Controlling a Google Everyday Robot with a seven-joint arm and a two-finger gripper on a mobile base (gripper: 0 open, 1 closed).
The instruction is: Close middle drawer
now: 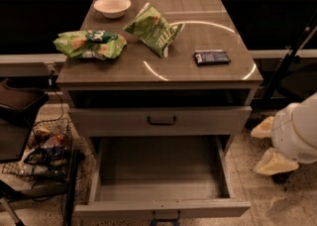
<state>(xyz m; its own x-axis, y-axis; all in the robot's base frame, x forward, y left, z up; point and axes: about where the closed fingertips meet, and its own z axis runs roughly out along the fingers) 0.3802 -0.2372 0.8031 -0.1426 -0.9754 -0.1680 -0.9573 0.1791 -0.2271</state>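
The middle drawer (161, 180) is pulled far out at the bottom of the view. Its wide plain box is empty, and its flat front (163, 209) is nearest to me, with the dark bar handle (166, 216) at the lower edge. The top drawer (161, 120) above it stands slightly out, with a dark gap under the cabinet top. The lowest drawer is hidden under the open one. My arm (297, 136) shows as a white rounded part with beige pieces at the right edge, to the right of the open drawer and apart from it. The gripper is in view.
On the cabinet top (124, 71) lie a white bowl (112, 6), two green snack bags (89, 43) (154, 28) and a dark flat packet (211, 57). A wire basket of clutter (42, 153) and a dark chair (17, 116) stand to the left. A black stand leg (292, 51) is at the right.
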